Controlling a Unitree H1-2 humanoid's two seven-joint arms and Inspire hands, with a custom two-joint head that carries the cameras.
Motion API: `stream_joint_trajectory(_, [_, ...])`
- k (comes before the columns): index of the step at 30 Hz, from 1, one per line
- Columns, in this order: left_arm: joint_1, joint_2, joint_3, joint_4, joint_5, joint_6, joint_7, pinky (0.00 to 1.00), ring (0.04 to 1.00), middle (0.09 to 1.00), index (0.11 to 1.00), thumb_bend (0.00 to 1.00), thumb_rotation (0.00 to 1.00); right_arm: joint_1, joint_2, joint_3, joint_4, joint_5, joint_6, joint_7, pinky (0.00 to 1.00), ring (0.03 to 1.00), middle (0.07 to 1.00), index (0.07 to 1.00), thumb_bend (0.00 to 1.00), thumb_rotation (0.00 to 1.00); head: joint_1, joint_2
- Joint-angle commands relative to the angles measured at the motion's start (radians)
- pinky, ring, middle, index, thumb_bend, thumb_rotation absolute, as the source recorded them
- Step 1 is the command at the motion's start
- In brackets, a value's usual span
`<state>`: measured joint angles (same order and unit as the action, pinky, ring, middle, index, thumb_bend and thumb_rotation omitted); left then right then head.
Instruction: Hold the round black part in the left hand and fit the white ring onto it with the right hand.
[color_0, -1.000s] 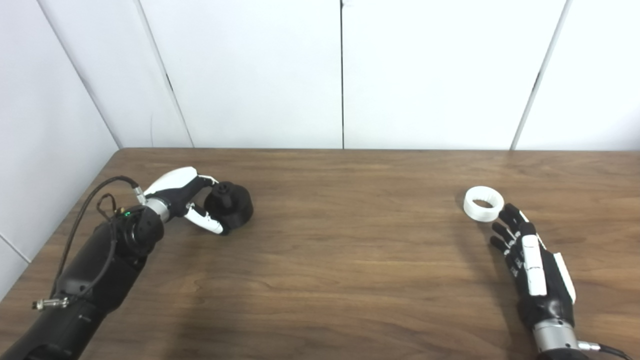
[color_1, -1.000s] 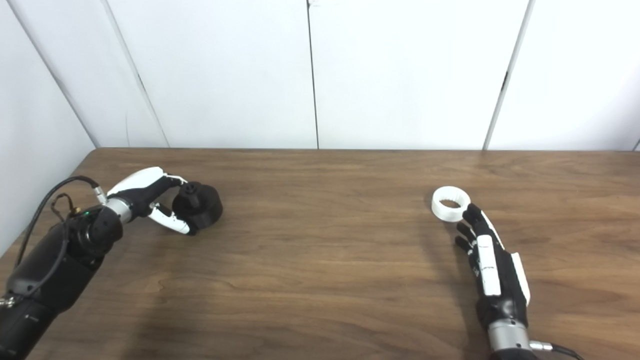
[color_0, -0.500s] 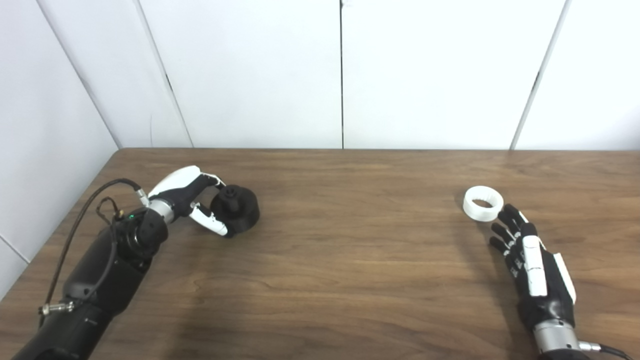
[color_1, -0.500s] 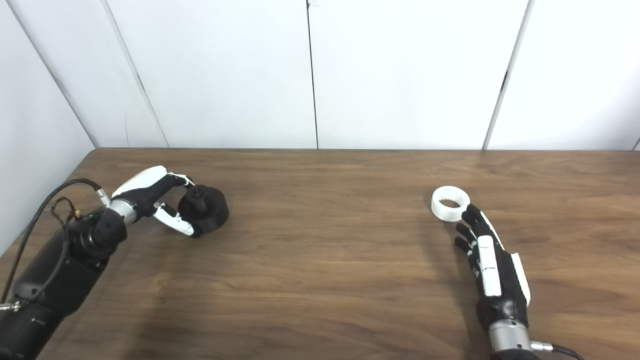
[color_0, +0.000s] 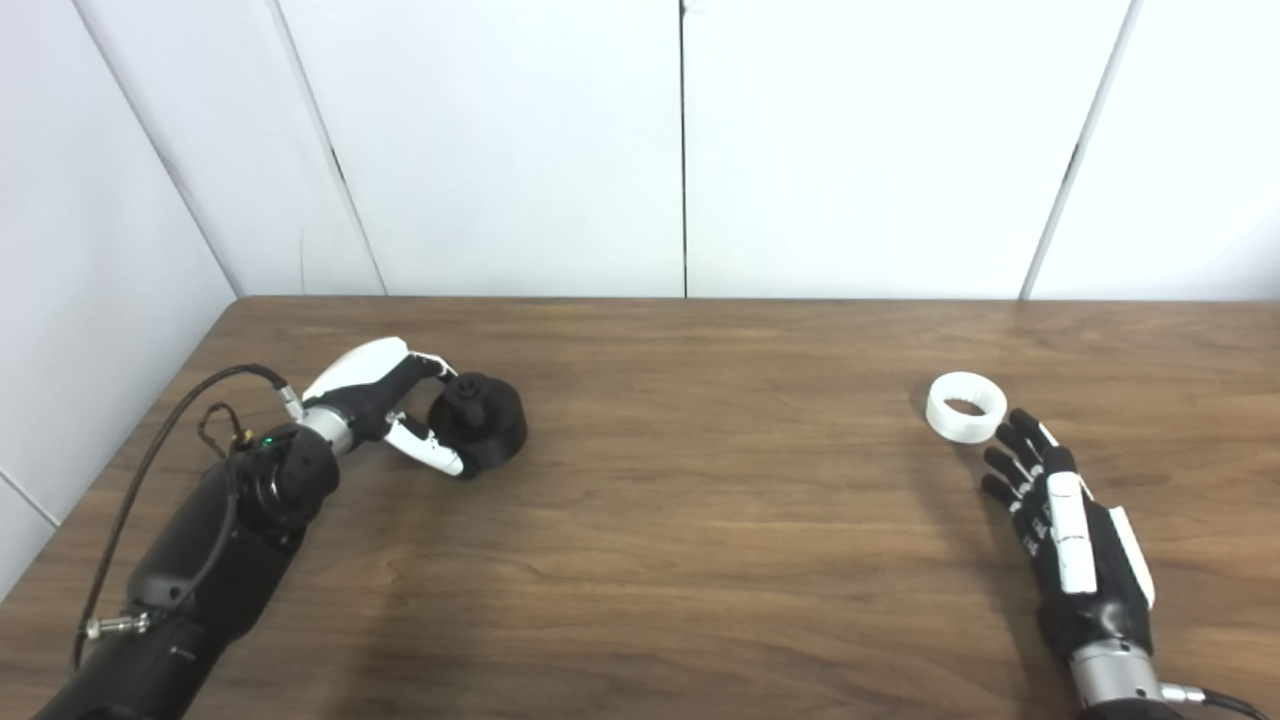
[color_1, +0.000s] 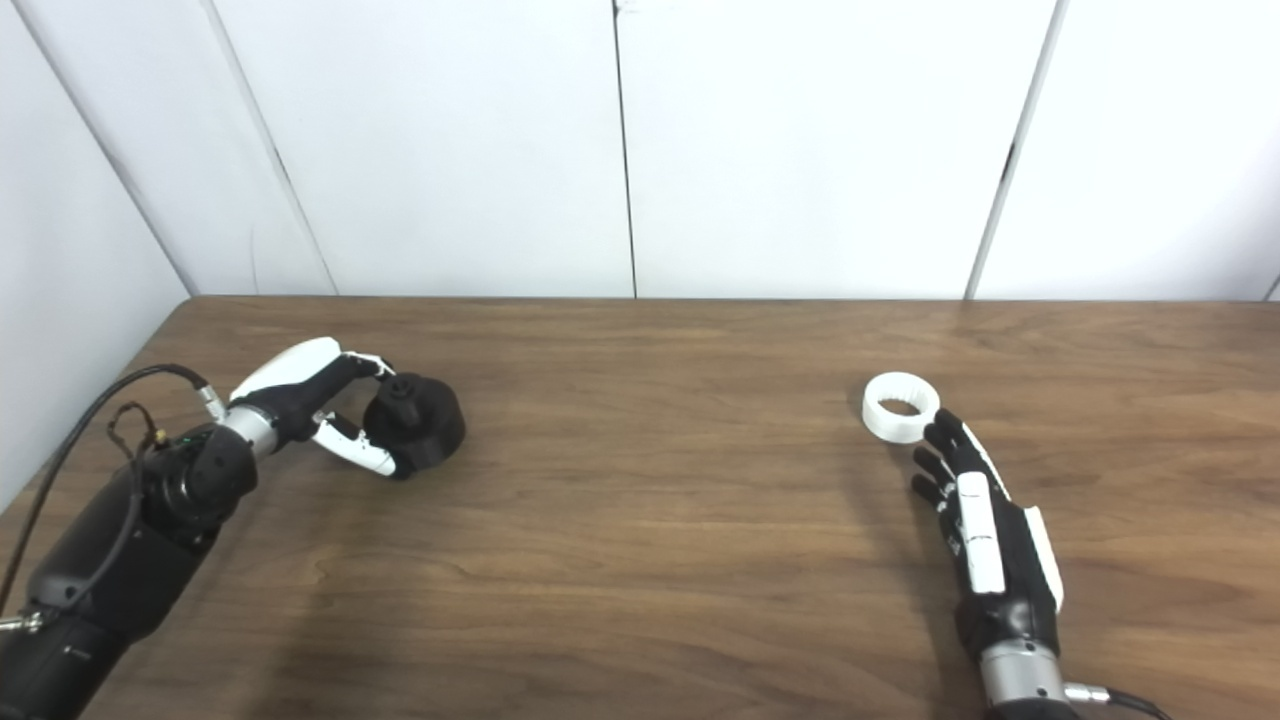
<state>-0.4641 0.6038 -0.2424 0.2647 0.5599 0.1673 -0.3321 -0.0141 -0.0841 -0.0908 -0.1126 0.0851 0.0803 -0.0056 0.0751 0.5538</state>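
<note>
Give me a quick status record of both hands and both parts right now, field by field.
left hand: fingers and thumb closed around the round black part, which sits on the table
right hand: open, fingers spread, holding nothing
white ring: lying flat on the table, just beyond the right fingertips; contact unclear
ring fitted: not yet

no readable text, labels or numbers

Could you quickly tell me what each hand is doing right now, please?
Left hand: shut on the round black part, which sits on the table.
Right hand: open, holding nothing, fingertips just short of the white ring.
</note>
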Motion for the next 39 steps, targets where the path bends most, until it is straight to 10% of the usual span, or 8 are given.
stream_joint_trajectory(1, [-0.025,0.017,0.015,-0.053,0.006,-0.007,0.013,0.92,0.966,0.903,0.668,0.83,0.25,0.007,-0.008,-0.003,-0.009,0.002,-0.004,0.009,0.89,0.916,0.931,0.927,0.58,0.98,0.000,0.001])
stream_joint_trajectory(39, [0.126,-0.083,-0.115,-0.390,0.070,0.021,-0.122,0.92,0.957,0.893,0.656,0.83,0.29,0.012,-0.016,0.019,-0.032,-0.013,0.015,0.015,0.88,0.912,0.932,0.933,0.58,0.99,0.004,0.027])
